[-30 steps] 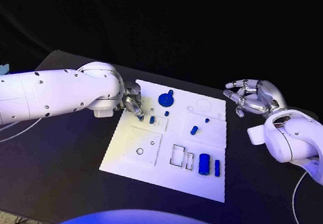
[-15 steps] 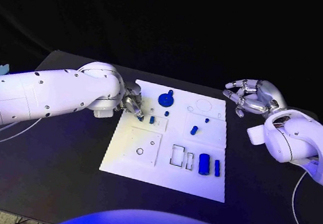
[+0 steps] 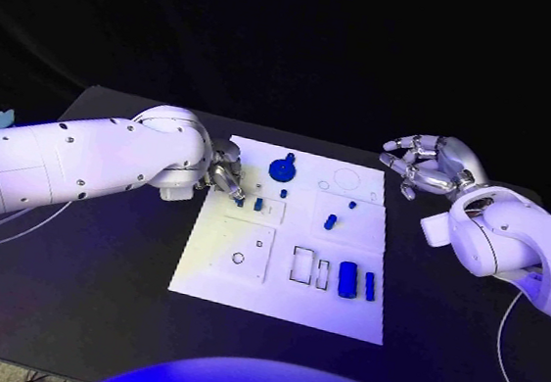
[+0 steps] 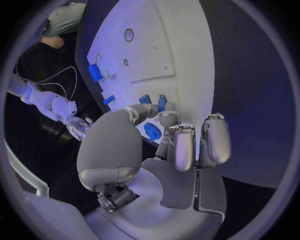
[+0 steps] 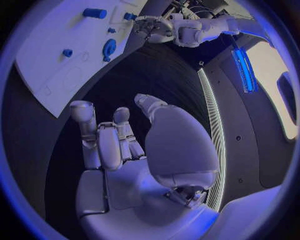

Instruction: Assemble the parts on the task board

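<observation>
Roughly eight small blue parts (image 3: 348, 280) sit on the flat white task board (image 3: 283, 302) mid-table; some are too tiny to identify. At its left edge the left hand (image 3: 226, 179) curls over a small blue piece (image 3: 257, 204), though contact is unclear. Off the board's far right corner, the right hand (image 3: 431, 164) holds nothing, fingers loosely apart.

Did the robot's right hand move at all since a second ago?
No. The right hand sits at the same spot off the far right corner of the task board, fingers curled, holding nothing.
</observation>
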Tool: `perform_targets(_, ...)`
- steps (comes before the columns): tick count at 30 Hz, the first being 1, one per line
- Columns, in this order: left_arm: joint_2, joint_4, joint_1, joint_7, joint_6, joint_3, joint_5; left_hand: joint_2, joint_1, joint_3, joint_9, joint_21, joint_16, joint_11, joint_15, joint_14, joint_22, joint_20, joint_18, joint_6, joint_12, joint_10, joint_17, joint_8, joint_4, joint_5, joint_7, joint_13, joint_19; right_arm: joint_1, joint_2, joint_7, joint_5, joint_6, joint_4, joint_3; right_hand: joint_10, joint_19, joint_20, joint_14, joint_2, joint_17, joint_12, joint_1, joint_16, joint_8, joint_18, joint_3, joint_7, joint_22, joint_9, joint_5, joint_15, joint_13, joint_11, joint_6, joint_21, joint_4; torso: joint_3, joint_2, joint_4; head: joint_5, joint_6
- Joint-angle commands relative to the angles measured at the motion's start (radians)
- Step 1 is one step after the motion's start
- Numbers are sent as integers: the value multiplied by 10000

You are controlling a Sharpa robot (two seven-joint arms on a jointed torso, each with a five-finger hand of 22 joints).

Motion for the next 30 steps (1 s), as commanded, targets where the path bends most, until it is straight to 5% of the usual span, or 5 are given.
perform_targets(1,18,1,-6,64,17,-7,53,94,17,1584,186,47,63,-1,-90,798,10,-7,38,148,-32,39,1556,32,-1573,27,-133,11,22,-9,18,90,-79,85,-4,1,-49,-50,-4,-12,25,10,40,-39,-29,47,24,10,35,0,-16,51,-45,5,-29,-74,-37,60,-4,3,9,-2,2)
perform_targets(30,90,-57,-5,-103,474,-23,22,79,-1,1611,181,56,85,-10,-94,812,32,-12,33,165,-44,63,1614,48,-1622,49,-142,-7,31,-30,22,86,-86,98,-16,1,-81,-52,-6,-20,19,-13,40,-43,-38,86,26,25,36,-4,-33,105,-45,-44,-29,-84,-65,76,-8,-2,1,-10,2)
